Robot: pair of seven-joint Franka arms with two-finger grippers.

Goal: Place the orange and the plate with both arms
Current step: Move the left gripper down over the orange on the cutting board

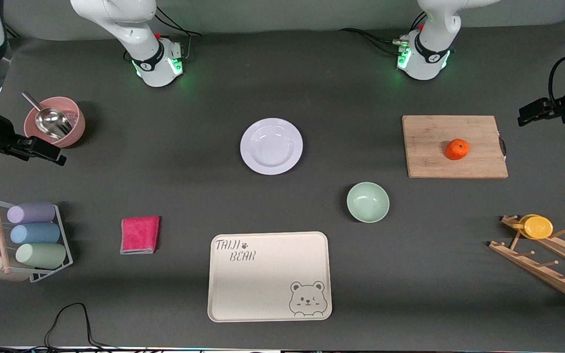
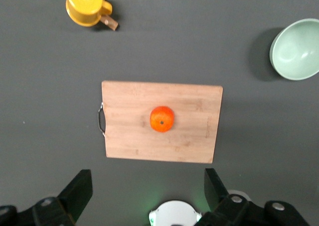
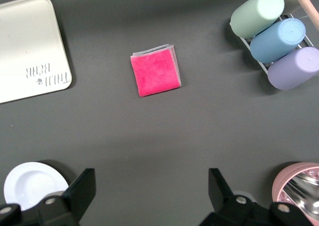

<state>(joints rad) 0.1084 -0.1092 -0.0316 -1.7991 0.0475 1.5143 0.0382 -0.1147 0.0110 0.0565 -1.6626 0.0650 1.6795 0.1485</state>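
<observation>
Both end effectors hang high with fingers spread wide and empty: the left end effector (image 2: 144, 196) over the cutting board's (image 1: 429, 162) stretch of worktop (image 1: 165, 274), the right end effector (image 3: 149, 196) over the pink cloth's (image 1: 140, 234) end. Nearest the front camera lies the bear tray (image 1: 268, 289). Farther off, the plate (image 1: 271, 146) sits mid-worktop; the orange (image 1: 457, 149) rests on the board. No grasp has begun; each arm probably must descend first.
</observation>
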